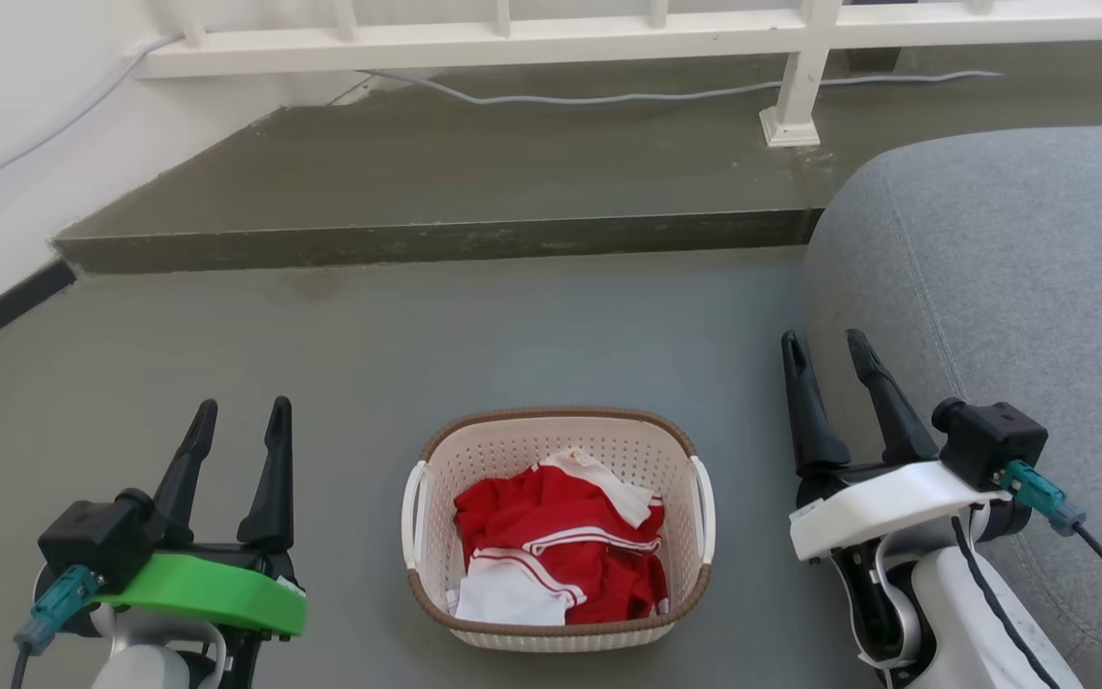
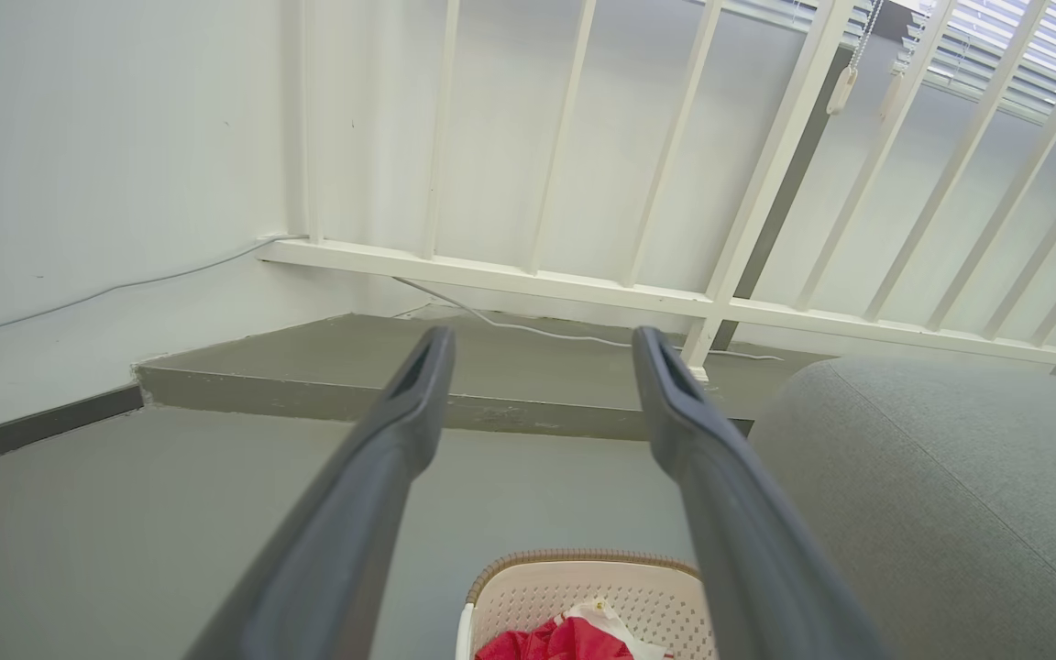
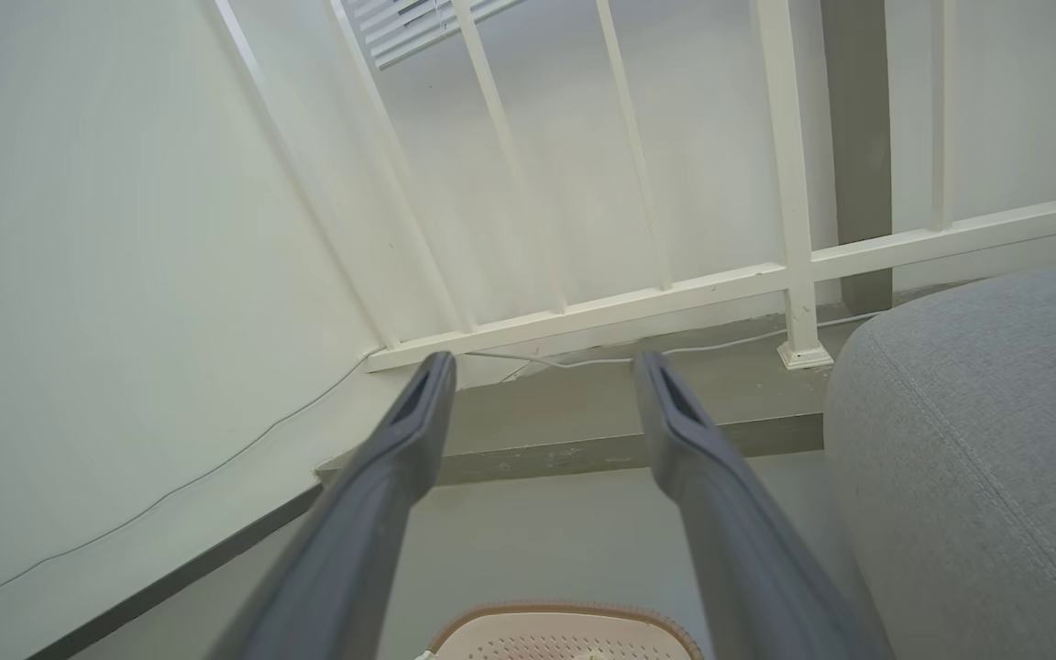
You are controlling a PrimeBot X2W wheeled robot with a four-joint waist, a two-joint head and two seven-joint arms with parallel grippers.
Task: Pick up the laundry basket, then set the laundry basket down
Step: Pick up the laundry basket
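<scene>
The laundry basket [image 1: 522,450] is seen standing upright on the grey floor [image 1: 513,325], low in the middle of the head view, between the two grippers and touched by neither. Its brown rim [image 1: 551,415] is turned upward, and a white handle is seen on each short side. A heap of red and white clothes [image 1: 551,536] is held inside it.

The left gripper [image 1: 243,410] is placed to the basket's left, well apart from it, with its fingers pointed away from the robot. Its jaws are spread, and nothing is held between them. The right gripper [image 1: 824,340] is placed to the basket's right, just beside the edge of a grey sofa [image 1: 1020,268]. Its jaws are likewise spread and nothing is gripped.

In the left wrist view the far end of the basket is seen at the bottom edge, below and between the two dark fingers [image 2: 381,477], with some red cloth showing. In the right wrist view a strip of the basket's rim is caught at the bottom edge between that arm's fingers [image 3: 720,513].

Beyond the basket a raised concrete step [image 1: 465,163] is seen, with a white railing [image 1: 608,33] mounted along it and a pale cable [image 1: 608,96] laid across it. A white wall [image 1: 15,115] is seen at the left.
</scene>
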